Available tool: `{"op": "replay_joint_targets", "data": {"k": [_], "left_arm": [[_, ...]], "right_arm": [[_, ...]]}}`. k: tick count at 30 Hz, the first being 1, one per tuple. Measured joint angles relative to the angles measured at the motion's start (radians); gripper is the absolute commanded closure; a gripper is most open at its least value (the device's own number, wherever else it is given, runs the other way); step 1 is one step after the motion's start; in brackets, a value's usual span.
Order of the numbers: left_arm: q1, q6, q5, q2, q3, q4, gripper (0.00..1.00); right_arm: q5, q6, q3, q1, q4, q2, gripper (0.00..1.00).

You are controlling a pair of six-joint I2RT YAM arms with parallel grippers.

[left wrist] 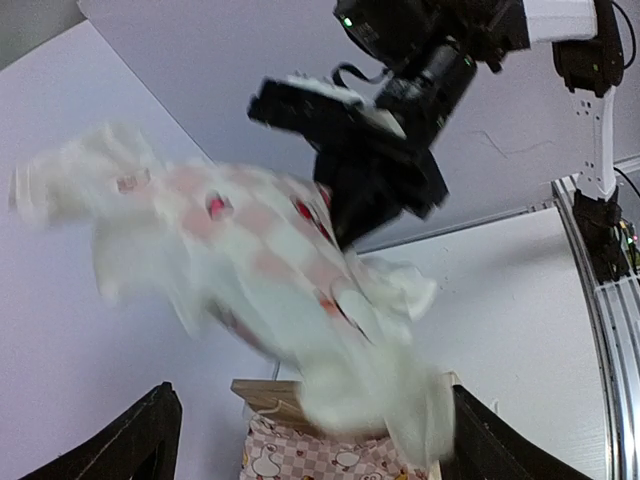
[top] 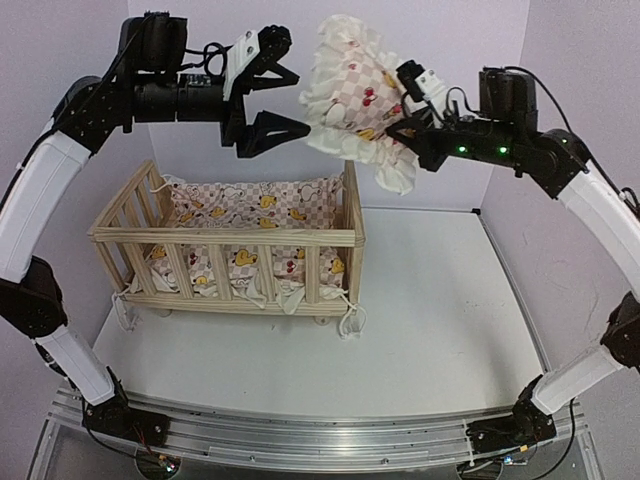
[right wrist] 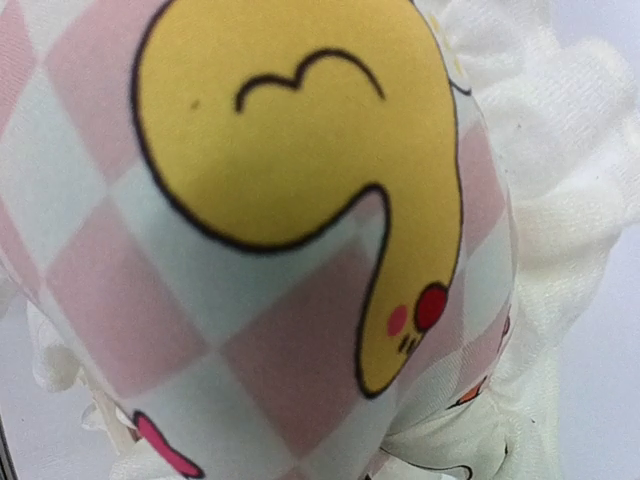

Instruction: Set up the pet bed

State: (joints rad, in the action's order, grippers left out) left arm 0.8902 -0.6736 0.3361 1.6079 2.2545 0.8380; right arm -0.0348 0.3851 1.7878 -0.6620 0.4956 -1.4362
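Observation:
The pet bed (top: 230,240), a light-wood slatted crib, stands at the table's left with a pink-checkered duck cushion (top: 255,210) lining it. High above its right end hangs a frilly matching pillow (top: 350,85), and my right gripper (top: 398,128) is shut on its lower right part. The pillow (right wrist: 250,200) fills the right wrist view and hides the fingers. My left gripper (top: 278,92) stands open just left of the pillow, apart from it. In the left wrist view the blurred pillow (left wrist: 280,290) hangs beyond the two dark fingers (left wrist: 140,440), over a corner of the bed (left wrist: 262,398).
White table surface (top: 440,320) extends right of and in front of the bed. Lilac walls close off the back and both sides. An aluminium rail (top: 320,435) with the arm bases runs along the near edge.

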Motion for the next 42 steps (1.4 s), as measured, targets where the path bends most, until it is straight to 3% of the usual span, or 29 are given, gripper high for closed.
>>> {"op": "replay_joint_targets", "data": {"k": [7, 16, 19, 22, 23, 28, 30, 31, 34, 36, 40, 42], "left_arm": [[0.0, 0.0, -0.006, -0.006, 0.041, -0.003, 0.08], [0.0, -0.064, -0.058, -0.1, -0.138, 0.092, 0.08], [0.0, -0.069, -0.095, -0.097, -0.192, 0.143, 0.13], [0.0, -0.065, -0.142, -0.081, -0.223, 0.169, 0.23], [0.0, -0.069, -0.158, -0.076, -0.228, 0.171, 0.32], [0.0, -0.06, -0.203, -0.064, -0.233, 0.184, 0.97], [0.0, -0.052, -0.208, -0.063, -0.233, 0.182, 1.0], [0.0, -0.049, -0.209, -0.063, -0.233, 0.18, 1.0], [-0.003, -0.008, -0.227, -0.063, -0.234, 0.159, 1.0], [-0.027, 0.036, -0.241, -0.063, -0.236, 0.136, 1.0], [-0.19, 0.16, -0.275, -0.044, -0.234, 0.082, 1.0], [-0.285, 0.22, -0.318, -0.03, -0.241, 0.059, 1.0]], "right_arm": [[0.137, 0.199, 0.039, -0.214, 0.022, -0.14, 1.0], [0.255, 0.401, 0.056, -0.299, 0.06, -0.206, 1.0], [0.269, 0.43, 0.075, -0.311, 0.058, -0.206, 1.0], [0.278, 0.451, 0.082, -0.318, 0.058, -0.206, 1.0], [0.279, 0.456, 0.082, -0.32, 0.059, -0.206, 1.0], [0.279, 0.463, 0.082, -0.321, 0.056, -0.206, 1.0], [0.279, 0.46, 0.082, -0.322, 0.053, -0.206, 1.0], [0.28, 0.455, 0.082, -0.323, 0.047, -0.206, 0.95], [0.307, 0.42, 0.082, -0.324, 0.021, -0.206, 0.51], [0.337, 0.389, 0.081, -0.324, -0.012, -0.206, 0.29], [0.421, 0.33, 0.071, -0.325, -0.098, -0.206, 0.03], [0.463, 0.302, 0.062, -0.325, -0.131, -0.205, 0.02]]}}
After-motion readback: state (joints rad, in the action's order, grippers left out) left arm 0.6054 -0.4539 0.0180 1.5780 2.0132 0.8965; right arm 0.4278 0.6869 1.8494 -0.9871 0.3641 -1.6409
